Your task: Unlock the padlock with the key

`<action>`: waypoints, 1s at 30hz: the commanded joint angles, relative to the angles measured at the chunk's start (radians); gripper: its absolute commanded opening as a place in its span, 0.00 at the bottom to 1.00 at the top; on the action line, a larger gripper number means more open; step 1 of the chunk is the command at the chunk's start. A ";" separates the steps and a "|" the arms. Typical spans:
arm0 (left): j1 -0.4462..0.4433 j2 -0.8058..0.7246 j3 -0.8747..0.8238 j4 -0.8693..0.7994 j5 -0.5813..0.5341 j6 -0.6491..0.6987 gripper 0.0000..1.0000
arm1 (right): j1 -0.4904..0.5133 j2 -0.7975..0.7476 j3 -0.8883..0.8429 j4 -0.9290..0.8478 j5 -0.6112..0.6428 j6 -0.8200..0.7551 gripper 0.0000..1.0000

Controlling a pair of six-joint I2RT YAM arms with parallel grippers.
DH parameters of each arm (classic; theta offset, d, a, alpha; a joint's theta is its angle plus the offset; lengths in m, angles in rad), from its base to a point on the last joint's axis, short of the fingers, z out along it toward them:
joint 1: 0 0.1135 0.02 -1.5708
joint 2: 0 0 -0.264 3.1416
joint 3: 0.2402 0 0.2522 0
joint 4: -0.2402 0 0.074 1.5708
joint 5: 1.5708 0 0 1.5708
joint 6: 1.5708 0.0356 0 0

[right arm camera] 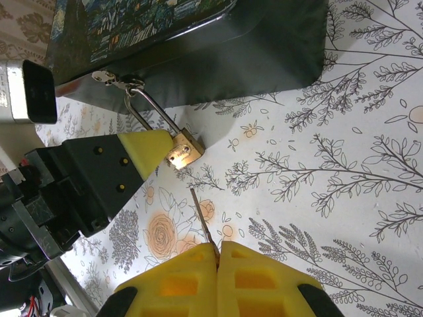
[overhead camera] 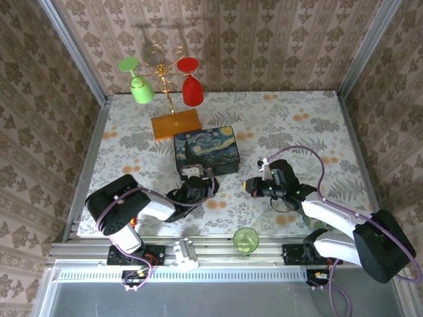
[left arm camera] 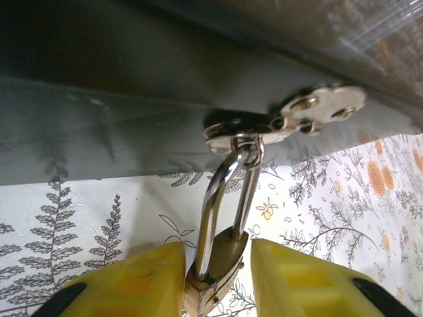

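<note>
1. On the floral tabletop (overhead camera: 297,119), the padlock (right arm camera: 184,150) lies by the near wall of the dark blue box (overhead camera: 205,148), shackle through the box's clasp (left arm camera: 277,122)
2. Either side of its body sit the yellow pads (left arm camera: 132,281) of the left gripper (left arm camera: 217,261), close in; whether they press it I cannot tell
3. Near it, the right gripper (right arm camera: 217,249) is clamped on the key (right arm camera: 200,214), blade pointing at the padlock, not touching

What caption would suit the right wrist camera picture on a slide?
Right gripper pinches the key, pointed toward the brass padlock hanging from the clasp of the painted box.
</note>
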 commanded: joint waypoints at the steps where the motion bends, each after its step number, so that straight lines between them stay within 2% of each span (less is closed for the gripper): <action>1: 0.004 -0.020 -0.038 0.036 -0.042 -0.020 0.35 | 0.007 -0.014 -0.012 0.007 0.010 -0.013 0.00; 4: 0.013 -0.028 -0.049 0.055 -0.042 -0.026 0.40 | 0.009 -0.010 -0.008 0.008 0.007 -0.014 0.00; 6: 0.012 -0.036 -0.052 0.065 -0.048 -0.017 0.40 | 0.009 -0.008 -0.006 0.007 0.008 -0.017 0.00; 10: 0.015 -0.030 -0.078 0.135 -0.071 -0.002 0.35 | 0.009 -0.006 -0.005 0.011 0.008 -0.020 0.00; 15: 0.023 -0.006 -0.060 0.172 -0.017 0.024 0.30 | 0.009 -0.003 -0.007 0.013 0.011 -0.024 0.00; 18: 0.022 0.016 -0.055 0.192 -0.005 0.024 0.24 | 0.009 0.002 -0.007 0.014 0.014 -0.027 0.00; 30: 0.031 0.054 -0.036 0.175 0.008 0.005 0.23 | 0.010 0.007 -0.009 0.010 0.017 -0.035 0.00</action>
